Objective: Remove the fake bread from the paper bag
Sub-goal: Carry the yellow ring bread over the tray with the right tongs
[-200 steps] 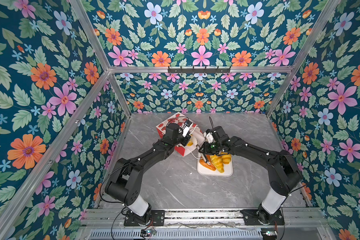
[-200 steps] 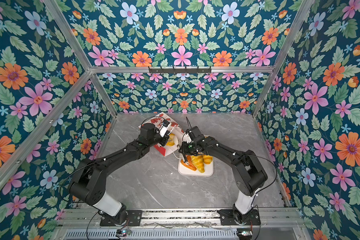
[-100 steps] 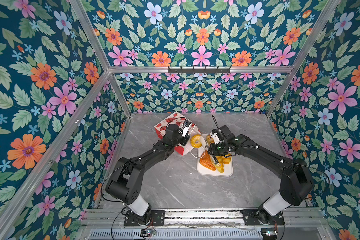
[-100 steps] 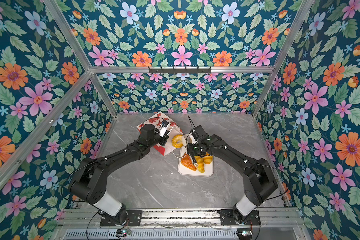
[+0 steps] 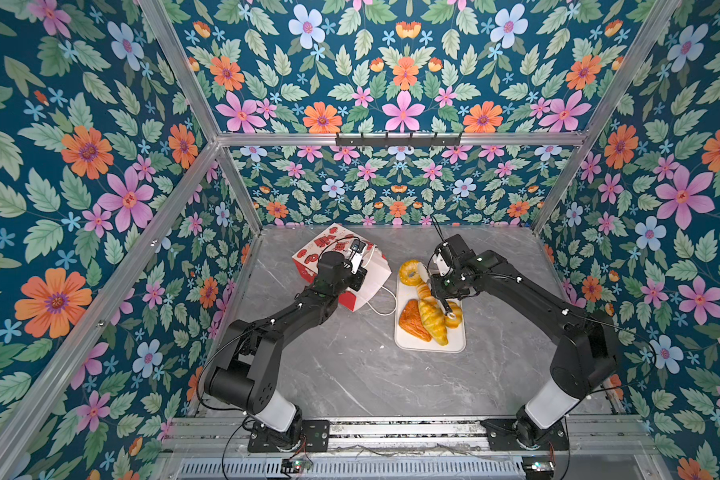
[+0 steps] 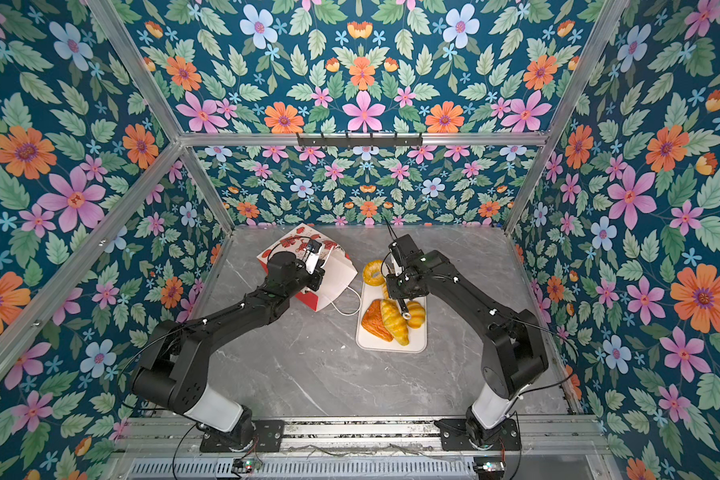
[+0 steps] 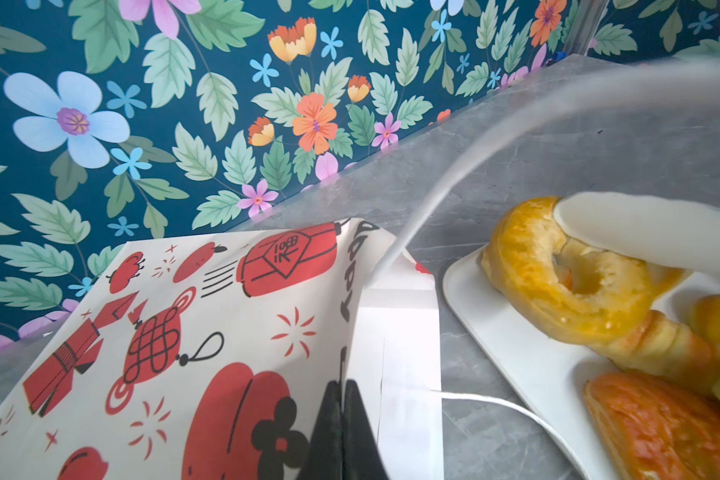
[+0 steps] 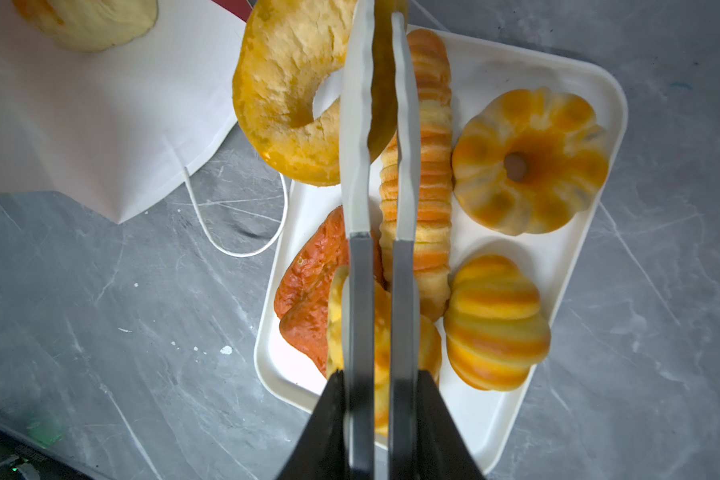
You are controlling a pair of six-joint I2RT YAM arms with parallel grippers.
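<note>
While the left gripper [image 7: 341, 386] pinches the edge of the paper bag [image 7: 208, 332] at lower centre, the right gripper [image 8: 381, 16] clasps the fake bread ring [image 8: 283, 104], upper centre, by the tray [image 8: 495, 62] corner.

Lab robot cell: silver aluminium frame [image 5: 267, 139], floral-papered wall panels [image 5: 100, 166], grey marble-look desk [image 5: 350, 374], slotted metal mounting rail [image 5: 391, 428] at 6 o'clock

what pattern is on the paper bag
White with red and black lanterns and knots on the paper bag; best in the left wrist view.
</note>
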